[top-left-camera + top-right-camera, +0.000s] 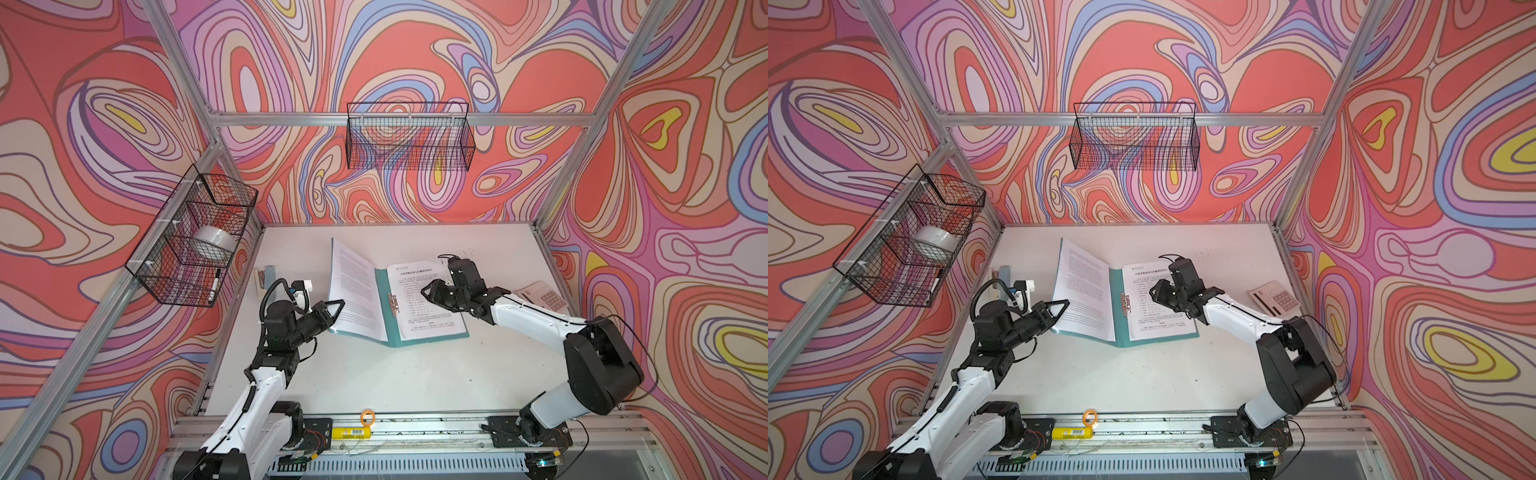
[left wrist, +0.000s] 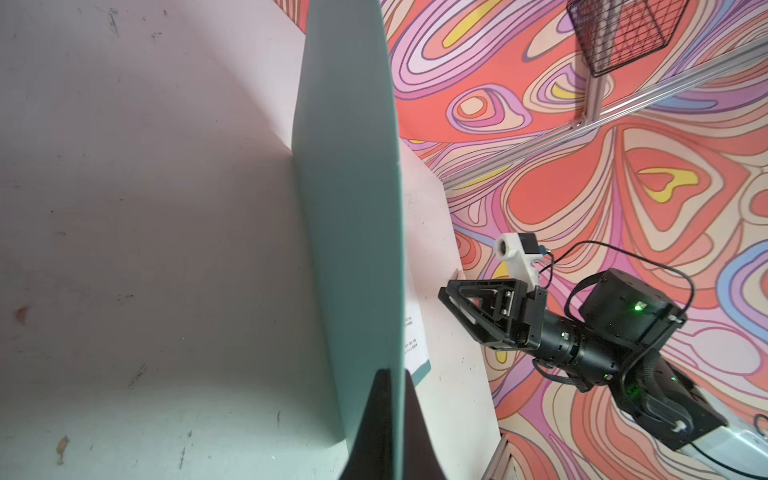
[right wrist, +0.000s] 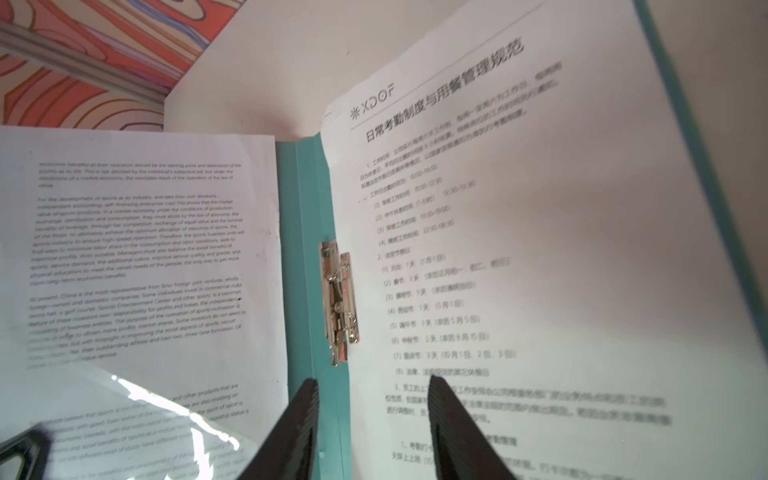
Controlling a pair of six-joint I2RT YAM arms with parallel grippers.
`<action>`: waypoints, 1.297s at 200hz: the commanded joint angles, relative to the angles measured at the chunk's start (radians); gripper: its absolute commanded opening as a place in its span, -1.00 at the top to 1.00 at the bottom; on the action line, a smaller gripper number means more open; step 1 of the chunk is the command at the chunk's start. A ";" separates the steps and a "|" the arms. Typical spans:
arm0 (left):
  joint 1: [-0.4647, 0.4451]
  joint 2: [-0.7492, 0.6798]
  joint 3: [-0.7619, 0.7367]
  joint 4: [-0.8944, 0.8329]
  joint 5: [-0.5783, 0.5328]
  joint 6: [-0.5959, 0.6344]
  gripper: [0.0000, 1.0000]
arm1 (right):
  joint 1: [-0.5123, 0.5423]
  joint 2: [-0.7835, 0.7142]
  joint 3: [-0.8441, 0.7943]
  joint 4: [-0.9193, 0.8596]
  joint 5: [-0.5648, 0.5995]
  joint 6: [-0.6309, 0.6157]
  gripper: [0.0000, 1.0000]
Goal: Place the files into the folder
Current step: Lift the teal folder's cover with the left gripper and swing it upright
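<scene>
Two sheets (image 1: 432, 324) sit in the open folder (image 1: 386, 328) mid-table; my left gripper (image 1: 336, 309) is clamped on its raised cover (image 2: 349, 208), my right gripper (image 1: 432, 293) hovers, jaws apart, over the flat sheet; I should swing the cover across slowly, right clear of the clip (image 1: 392, 303).

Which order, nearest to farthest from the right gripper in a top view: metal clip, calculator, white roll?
1. Metal clip, at the folder spine, just left of the right gripper.
2. Calculator, at the right edge of the table.
3. White roll, in the wire basket on the left wall.
</scene>
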 commanded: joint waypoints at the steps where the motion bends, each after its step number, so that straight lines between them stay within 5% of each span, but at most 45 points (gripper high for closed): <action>1: -0.053 0.009 0.119 -0.264 -0.029 0.114 1.00 | -0.039 -0.018 -0.027 -0.138 0.140 -0.004 0.07; 78: -0.153 0.090 0.460 -0.744 -0.271 0.273 1.00 | -0.115 -0.091 -0.126 -0.202 0.268 -0.003 -0.18; 169: -0.155 0.083 0.472 -0.787 -0.290 0.333 1.00 | -0.140 -0.003 -0.181 -0.107 0.173 -0.031 -0.20; 210: -0.156 0.071 0.469 -0.763 -0.231 0.308 0.14 | -0.140 0.029 -0.226 -0.038 0.118 -0.014 -0.18; 259: -0.165 0.029 0.411 -0.627 -0.115 0.238 -0.09 | -0.140 0.089 -0.245 0.058 0.039 0.004 -0.15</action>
